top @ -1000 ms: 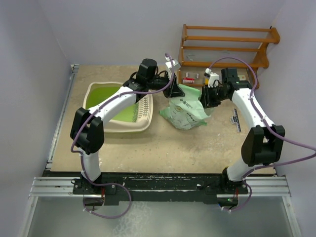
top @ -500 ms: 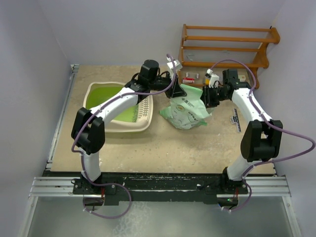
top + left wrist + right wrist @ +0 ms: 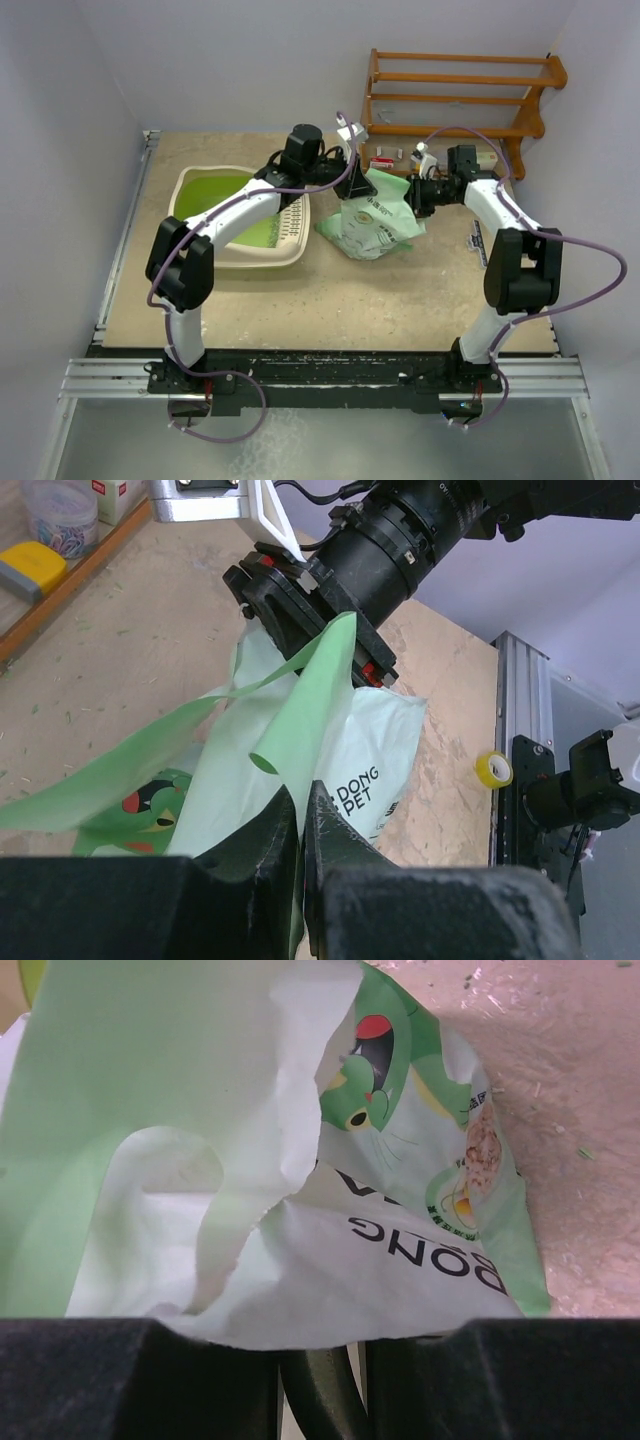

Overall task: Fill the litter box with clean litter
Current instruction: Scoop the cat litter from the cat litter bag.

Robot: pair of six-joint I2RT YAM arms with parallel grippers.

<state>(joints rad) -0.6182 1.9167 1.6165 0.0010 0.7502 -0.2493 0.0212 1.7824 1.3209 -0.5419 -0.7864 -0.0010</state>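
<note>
The litter box [image 3: 236, 252], a cream tray with a lime-green inside, sits at the left of the table. To its right stands a pale green printed bag [image 3: 375, 228] with its top pulled open. My left gripper [image 3: 352, 186] is shut on the bag's left top edge; in the left wrist view its fingers [image 3: 301, 805] pinch the thin film [image 3: 300, 695]. My right gripper [image 3: 414, 196] is shut on the bag's right top strip, which runs into it [image 3: 335, 630]. The bag [image 3: 330, 1260] fills the right wrist view. The litter is hidden.
A wooden shelf rack [image 3: 460, 95] stands at the back right, with small boxes [image 3: 385, 160] at its foot. A yellow tape roll [image 3: 494, 770] lies near the rail. A dark flat object [image 3: 478, 243] lies right of the bag. Walls close in on three sides.
My right arm has drawn in toward the bag and its elbow has risen. The bag has shifted slightly left and stands more upright. The left gripper has stayed shut in place.
</note>
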